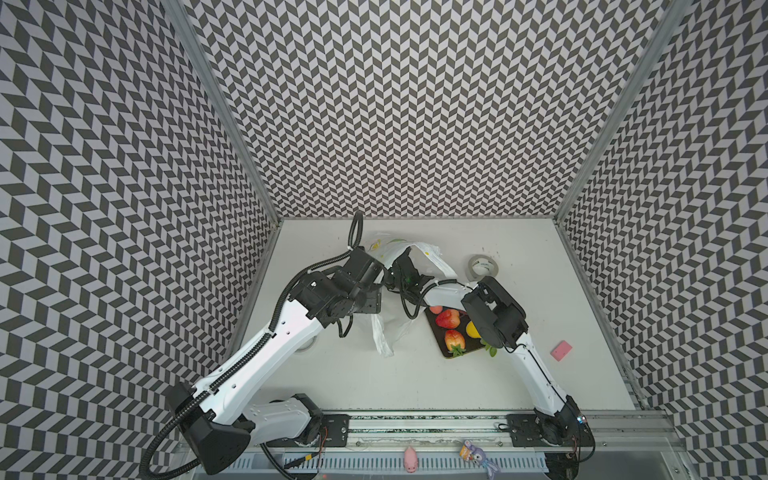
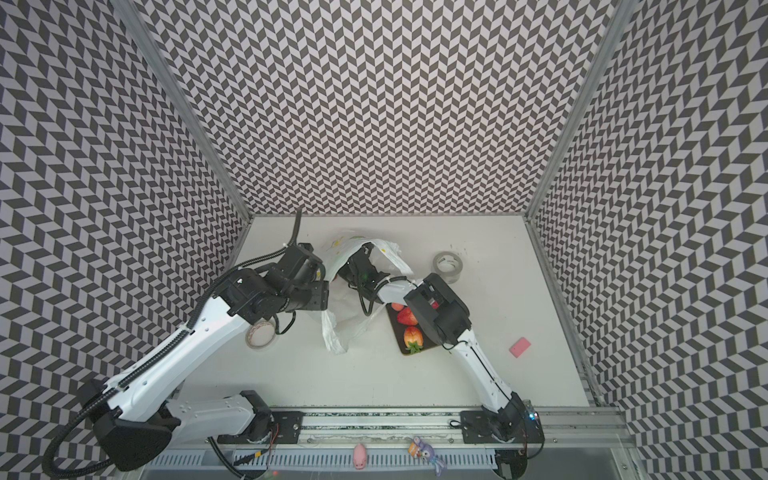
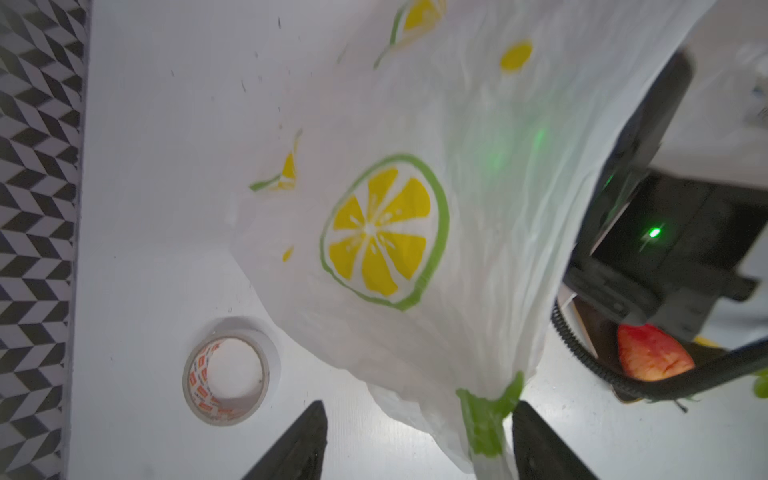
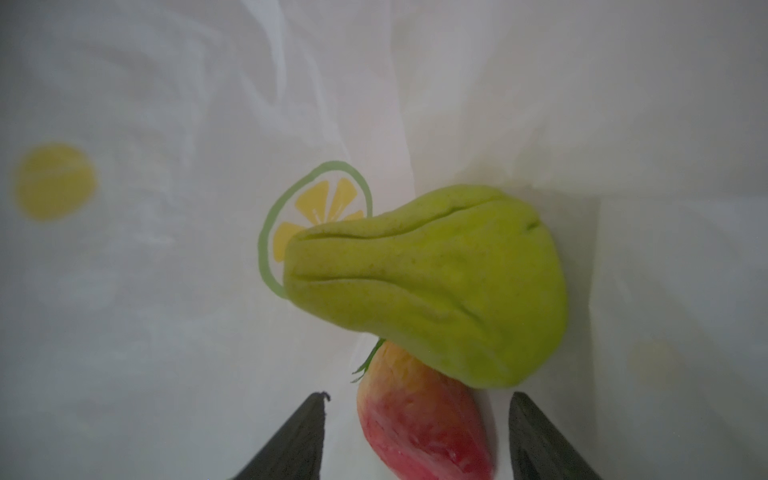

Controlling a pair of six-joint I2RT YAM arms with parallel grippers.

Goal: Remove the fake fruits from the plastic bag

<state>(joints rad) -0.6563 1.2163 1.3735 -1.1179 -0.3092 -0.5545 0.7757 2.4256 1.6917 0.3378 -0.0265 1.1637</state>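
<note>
The plastic bag (image 1: 419, 253) (image 2: 386, 253) lies crumpled at the back of the table. My right gripper (image 4: 417, 395) is inside it, open. A red-yellow strawberry (image 4: 419, 424) lies between its fingers, and a green pear (image 4: 436, 282) rests against the strawberry beyond it. My left gripper (image 3: 419, 404) stands open outside the bag (image 3: 415, 166), the green-printed handle strip (image 3: 486, 424) hanging close to one finger. Two strawberries (image 1: 448, 319) (image 1: 454, 340), a lemon (image 1: 472, 329) and a peach (image 1: 435, 309) sit on the dark tray (image 1: 446, 353).
One tape roll (image 1: 482, 266) lies at the back right. A second tape roll (image 2: 261, 334) (image 3: 226, 370) sits under my left arm. A pink block (image 1: 561, 350) lies near the right wall. Chevron-patterned walls close in three sides of the table.
</note>
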